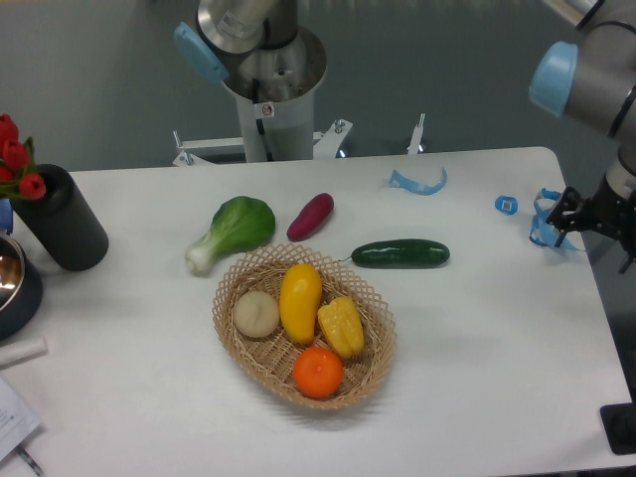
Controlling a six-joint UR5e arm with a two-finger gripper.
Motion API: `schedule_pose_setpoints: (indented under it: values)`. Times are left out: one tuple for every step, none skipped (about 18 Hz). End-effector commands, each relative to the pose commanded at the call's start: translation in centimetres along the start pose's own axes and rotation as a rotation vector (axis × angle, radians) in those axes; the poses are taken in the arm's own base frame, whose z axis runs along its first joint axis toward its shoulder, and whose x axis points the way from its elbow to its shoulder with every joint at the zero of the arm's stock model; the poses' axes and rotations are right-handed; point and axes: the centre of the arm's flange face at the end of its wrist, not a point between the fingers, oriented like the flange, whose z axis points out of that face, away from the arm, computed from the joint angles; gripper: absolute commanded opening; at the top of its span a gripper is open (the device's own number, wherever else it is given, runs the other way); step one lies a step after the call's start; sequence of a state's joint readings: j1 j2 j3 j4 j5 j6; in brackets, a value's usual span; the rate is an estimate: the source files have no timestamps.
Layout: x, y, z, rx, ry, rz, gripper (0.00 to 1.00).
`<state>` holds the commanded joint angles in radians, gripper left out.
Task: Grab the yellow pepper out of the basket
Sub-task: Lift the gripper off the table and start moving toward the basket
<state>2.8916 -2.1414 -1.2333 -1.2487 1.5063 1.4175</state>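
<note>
The yellow pepper [342,326] is small, blocky and ridged. It lies in the right half of the oval wicker basket [231,336] at the table's middle front. It touches a longer smooth yellow squash [300,301] on its left and an orange [318,372] in front. My gripper [568,214] is dark and sits far off at the table's right edge, well away from the basket. Its jaws are too dark and small to read, and nothing shows between them.
A pale round vegetable [256,314] also lies in the basket. Behind the basket are a cucumber [400,253], a purple sweet potato [310,217] and a bok choy [235,229]. A black vase of red tulips [60,229] stands at the left. Blue clips [543,227] lie near the gripper.
</note>
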Motion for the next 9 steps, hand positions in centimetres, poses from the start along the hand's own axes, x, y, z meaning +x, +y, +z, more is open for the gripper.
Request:
schedule_pose_setpoints:
  values:
    - [0.05,-0.32,0.09,0.001,-0.003,0.0,1.0]
    - [0.02,-0.44,0.14,0.002,-0.007,0.002,1.0]
    - [-0.01,-0.46,0.24,0.003,-0.007,0.004,1.0]
    - [-0.03,-0.37,0.12,0.005,-0.008,0.004,1.0]
    - [-0.02,-0.37,0.01,0.005,-0.01,0.004,1.0]
    - [0.06,-0.47,0.09,0.005,-0.008,0.004,1.0]
    - [0.12,-0.67,0.21,0.005,-0.006,0.007,1.0]
    - [0.38,-0.75,0.53,0.007,0.002,0.006,1.0]
    - [0.88,-0.77,0.94,0.007,0.013,0.005,1.0]
